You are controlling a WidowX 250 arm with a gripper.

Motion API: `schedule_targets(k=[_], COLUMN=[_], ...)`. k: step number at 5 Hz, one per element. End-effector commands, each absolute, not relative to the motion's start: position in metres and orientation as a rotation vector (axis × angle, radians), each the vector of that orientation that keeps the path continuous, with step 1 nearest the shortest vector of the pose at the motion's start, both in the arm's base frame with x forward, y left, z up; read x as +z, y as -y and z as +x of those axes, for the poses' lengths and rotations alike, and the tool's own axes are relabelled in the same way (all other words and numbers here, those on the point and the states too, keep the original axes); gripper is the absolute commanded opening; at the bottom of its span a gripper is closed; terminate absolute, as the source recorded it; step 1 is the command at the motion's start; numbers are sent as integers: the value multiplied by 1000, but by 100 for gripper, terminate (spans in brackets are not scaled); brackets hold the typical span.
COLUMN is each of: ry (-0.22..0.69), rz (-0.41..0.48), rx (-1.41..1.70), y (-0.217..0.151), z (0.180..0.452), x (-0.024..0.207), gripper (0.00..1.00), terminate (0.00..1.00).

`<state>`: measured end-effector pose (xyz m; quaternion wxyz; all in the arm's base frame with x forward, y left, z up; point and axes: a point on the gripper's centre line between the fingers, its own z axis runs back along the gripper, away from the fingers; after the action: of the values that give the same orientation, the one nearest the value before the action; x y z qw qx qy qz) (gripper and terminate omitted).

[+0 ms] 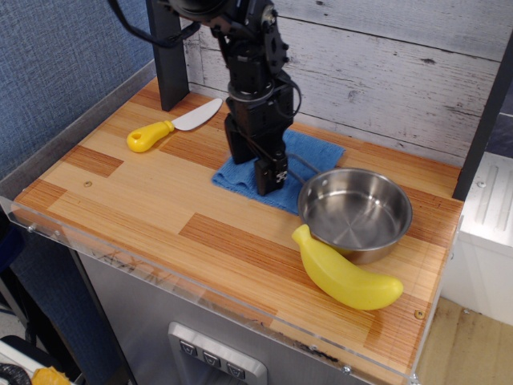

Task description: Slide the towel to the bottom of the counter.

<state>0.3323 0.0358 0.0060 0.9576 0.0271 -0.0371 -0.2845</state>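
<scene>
Observation.image: fingers [255, 172] apparently pressed on towel [309, 154], beside pan [355, 212].

On the worktop [160, 200] the count runs as follows. There is one blue towel [309, 156], a single folded cloth. There is one steel pan [354, 210], round and shallow. There is one yellow banana [345, 271], a plastic-looking one. There is one knife [171, 126], with one yellow handle and one pale blade. That makes four loose things in all, one of each kind and no pairs. Above them stands one robot arm, carrying one black claw [255, 164] with two fingers.
</scene>
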Motion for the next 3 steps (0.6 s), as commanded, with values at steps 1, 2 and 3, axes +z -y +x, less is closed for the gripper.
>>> schedule_targets(k=[1,2,3], ry=[26,-3,-13], rz=[37,56,46], rx=[-521,-490,-440], y=[-57,-69,-83], z=[302,288,273], x=[2,0,1], gripper=[100,100,100], terminate=[0,0,0])
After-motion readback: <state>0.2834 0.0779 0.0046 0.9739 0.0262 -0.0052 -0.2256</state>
